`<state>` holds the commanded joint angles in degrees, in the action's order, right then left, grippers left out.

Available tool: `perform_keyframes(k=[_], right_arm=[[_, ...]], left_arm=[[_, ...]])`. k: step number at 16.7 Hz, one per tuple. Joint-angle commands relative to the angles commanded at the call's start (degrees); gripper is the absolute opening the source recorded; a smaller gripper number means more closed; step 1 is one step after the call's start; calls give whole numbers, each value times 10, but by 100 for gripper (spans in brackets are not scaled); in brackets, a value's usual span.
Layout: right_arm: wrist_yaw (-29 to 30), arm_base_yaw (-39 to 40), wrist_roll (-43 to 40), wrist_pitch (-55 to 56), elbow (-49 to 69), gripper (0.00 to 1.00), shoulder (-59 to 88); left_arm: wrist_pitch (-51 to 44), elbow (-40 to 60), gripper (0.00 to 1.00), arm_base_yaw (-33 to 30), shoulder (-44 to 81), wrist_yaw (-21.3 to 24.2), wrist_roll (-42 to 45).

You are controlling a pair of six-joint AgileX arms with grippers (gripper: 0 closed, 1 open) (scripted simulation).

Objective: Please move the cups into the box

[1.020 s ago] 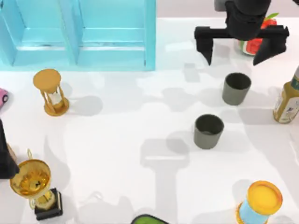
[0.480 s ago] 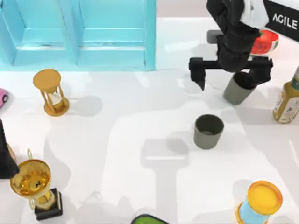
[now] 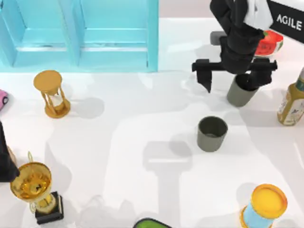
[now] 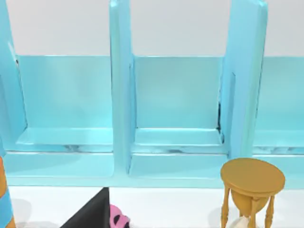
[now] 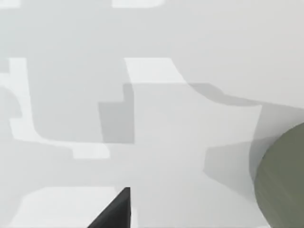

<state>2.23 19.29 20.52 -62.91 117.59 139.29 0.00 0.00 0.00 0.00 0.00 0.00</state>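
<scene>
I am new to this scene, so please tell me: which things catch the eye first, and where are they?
The big light blue box at the table's far left stands out most. At the far right, the right claw hangs wide open over one grey cup, while the other cup stands alone nearer the middle. A golden trophy shines at the near left corner.

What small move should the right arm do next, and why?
Probably shift the right gripper slightly toward the table's right, then lower it. Its fingers are spread wide, but the far cup sits under the right finger rather than centred between them. The left arm stays parked at the left edge.
</scene>
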Motion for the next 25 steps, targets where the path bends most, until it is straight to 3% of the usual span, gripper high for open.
perform_keyframes(k=[9, 19, 25], right_arm=[[0, 0, 0, 0, 0, 2, 0], [0, 0, 0, -1, 0, 0, -2], [-42, -27, -22, -57, 47, 0, -48]], left_arm=[[0, 0, 100, 0, 0, 0, 0], [0, 0, 100, 0, 0, 0, 0], [0, 0, 100, 0, 0, 0, 0]])
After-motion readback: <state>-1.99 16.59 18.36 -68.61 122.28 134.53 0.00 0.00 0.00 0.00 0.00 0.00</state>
